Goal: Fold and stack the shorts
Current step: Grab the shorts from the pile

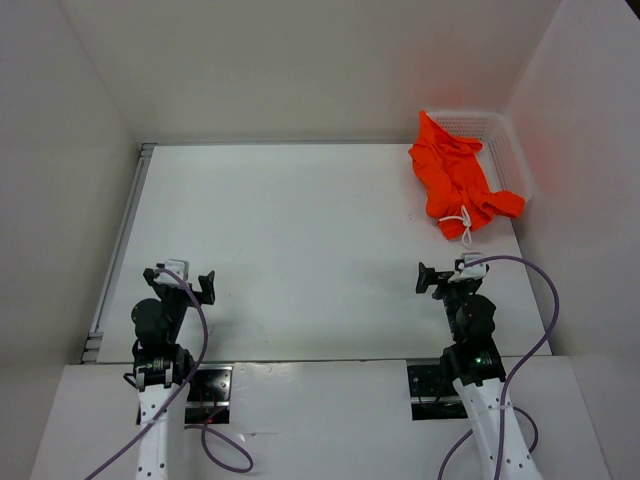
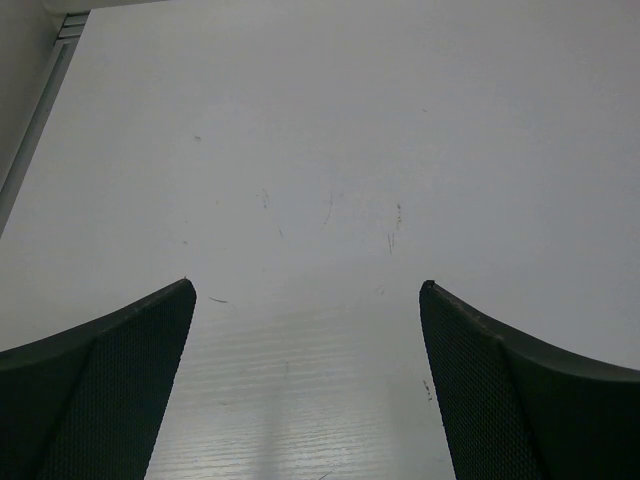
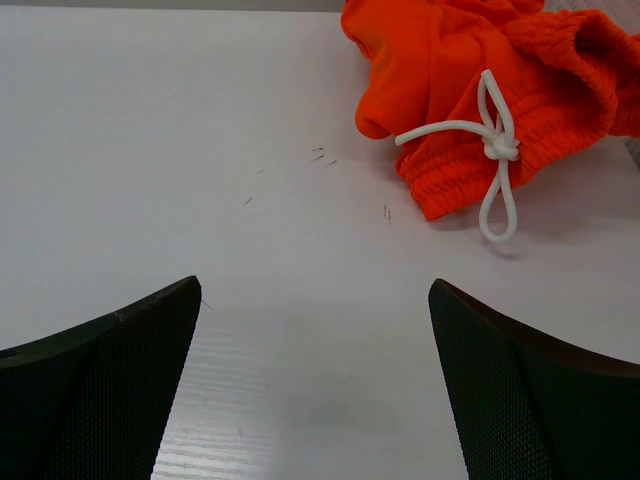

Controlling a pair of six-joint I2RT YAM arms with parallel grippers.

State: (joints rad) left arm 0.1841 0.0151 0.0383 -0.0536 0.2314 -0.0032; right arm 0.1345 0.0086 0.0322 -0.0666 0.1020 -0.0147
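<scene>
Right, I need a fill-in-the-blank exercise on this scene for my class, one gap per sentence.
1. The shorts are bright ____ in colour.
2. They spill out of a white mesh ____ at the far right corner of the table.
3. The colour of their drawstring is ____.
4. The fingers of the left gripper and the right gripper stand ____, holding nothing.

Missing words: orange; basket; white; open.

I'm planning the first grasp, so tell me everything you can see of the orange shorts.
The bright orange soft-fabric shorts lie unfolded in a crumpled heap at the far right. Their far part drapes over the white mesh plastic basket; the rest spills onto the white table. The gathered elastic waistband is at the near end, with the white drawstring knotted in loops across it, one loop resting on the table.
</scene>
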